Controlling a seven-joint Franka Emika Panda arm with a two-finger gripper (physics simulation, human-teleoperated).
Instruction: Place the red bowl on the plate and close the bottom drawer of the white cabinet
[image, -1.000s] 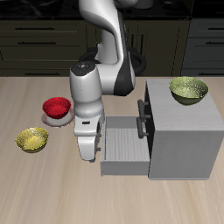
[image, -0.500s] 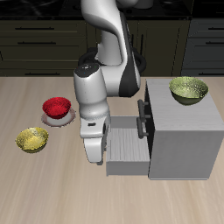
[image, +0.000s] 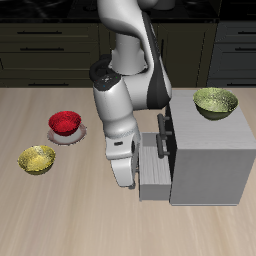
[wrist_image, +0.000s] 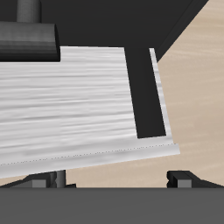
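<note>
The red bowl (image: 65, 122) sits on the plate (image: 67, 139), whose rim shows under it, well away from the cabinet. The white cabinet (image: 212, 155) stands on the table with its bottom drawer (image: 156, 172) sticking out a short way. My gripper (image: 126, 176) points down at the drawer's front, against it; the drawer's own handle is hidden behind it. In the wrist view a light-grey drawer surface (wrist_image: 79, 105) and a dark bar handle (wrist_image: 28, 39) fill the frame, and my gripper (wrist_image: 112, 181) has its fingers spread wide and holds nothing.
A yellow-gold bowl (image: 37, 159) lies on the table nearer the front edge than the plate. An olive-green bowl (image: 215, 102) rests on the cabinet's top. The upper drawer's dark handle (image: 162, 135) sticks out just above the open drawer.
My gripper has moved toward the cabinet, and the bottom drawer has slid in with it; it sticks out much less than a second ago. The bowls and plate have not moved.
</note>
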